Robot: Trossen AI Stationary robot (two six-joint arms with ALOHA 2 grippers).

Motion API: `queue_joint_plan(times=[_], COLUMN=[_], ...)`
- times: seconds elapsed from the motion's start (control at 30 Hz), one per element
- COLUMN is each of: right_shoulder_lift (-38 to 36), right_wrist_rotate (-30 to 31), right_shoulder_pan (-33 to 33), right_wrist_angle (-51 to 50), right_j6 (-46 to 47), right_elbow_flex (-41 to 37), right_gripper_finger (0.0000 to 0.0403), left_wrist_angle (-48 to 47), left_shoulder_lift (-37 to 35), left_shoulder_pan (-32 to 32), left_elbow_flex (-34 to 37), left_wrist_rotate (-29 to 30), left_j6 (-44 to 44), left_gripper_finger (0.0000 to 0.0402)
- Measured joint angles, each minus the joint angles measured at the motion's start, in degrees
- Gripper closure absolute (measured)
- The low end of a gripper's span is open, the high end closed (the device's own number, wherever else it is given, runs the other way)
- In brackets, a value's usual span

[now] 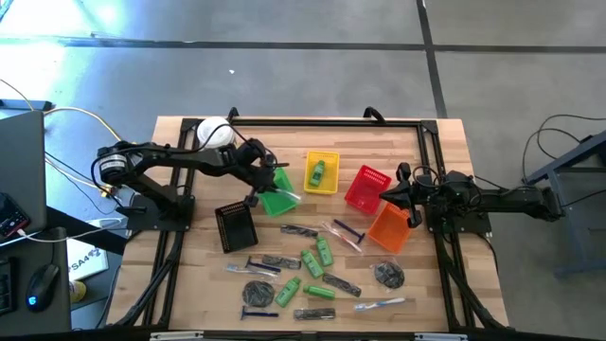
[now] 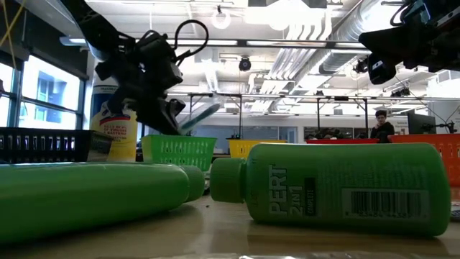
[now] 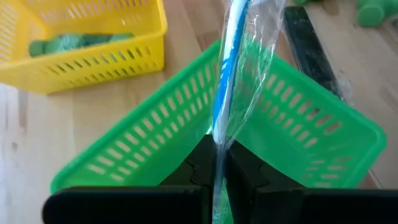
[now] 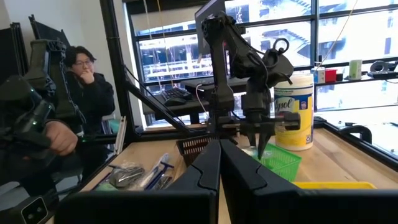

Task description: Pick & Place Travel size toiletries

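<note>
Cellophane-wrapped blue toothbrush [image 3: 231, 68], light, stiff inside crinkly, slippery wrap, sits pinched at its end by the left gripper [image 3: 219, 165] above the green basket [image 3: 298, 134]. Right gripper [image 4: 220, 163] waits closed and empty.

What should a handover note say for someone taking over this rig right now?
Left gripper: jaws shut on a clear-wrapped blue toothbrush, held over the green basket.
Right gripper: jaws shut, empty, waiting by the red basket and orange basket.
Done: one green bottle is in the yellow basket.
Left: drop the toothbrush in the green basket, then sort the loose items on the table: green bottles, razors, wrapped pieces, grey discs. The black basket looks empty.
</note>
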State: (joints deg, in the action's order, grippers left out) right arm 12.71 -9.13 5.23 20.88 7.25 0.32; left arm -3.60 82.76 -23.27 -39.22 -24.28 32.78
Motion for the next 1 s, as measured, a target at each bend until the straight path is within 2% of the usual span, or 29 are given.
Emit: queue_joint_plan(times=[0.1, 0.7, 0.83, 1.0], right_shoulder_lift=[0.0, 0.0, 0.0, 0.0], right_wrist_rotate=[0.1, 0.1, 0.1, 0.0], right_shoulder_pan=[0.0, 0.0, 0.0, 0.0], right_wrist_angle=[0.0, 0.1, 0.2, 0.2], right_j6=[-0.2, -0.1, 0.1, 0.2], right_elbow_flex=[0.0, 0.0, 0.0, 0.0], right_gripper_finger=[0.0400, 0.0400, 0.0400, 0.0400], left_wrist_angle=[-0.9, -2.7, -2.6, -2.5], left_shoulder_lift=[0.0, 2.1, 3.3, 3.5], left_shoulder_pan=[0.0, 0.0, 0.0, 0.0], left_elbow_flex=[0.0, -0.1, -0.1, -0.1], left_wrist_rotate=[2.7, 4.5, 4.5, 4.4], left_j6=[0.0, -0.4, -1.5, -2.3], left_gripper_finger=[0.0387, 0.0385, 0.0361, 0.0303])
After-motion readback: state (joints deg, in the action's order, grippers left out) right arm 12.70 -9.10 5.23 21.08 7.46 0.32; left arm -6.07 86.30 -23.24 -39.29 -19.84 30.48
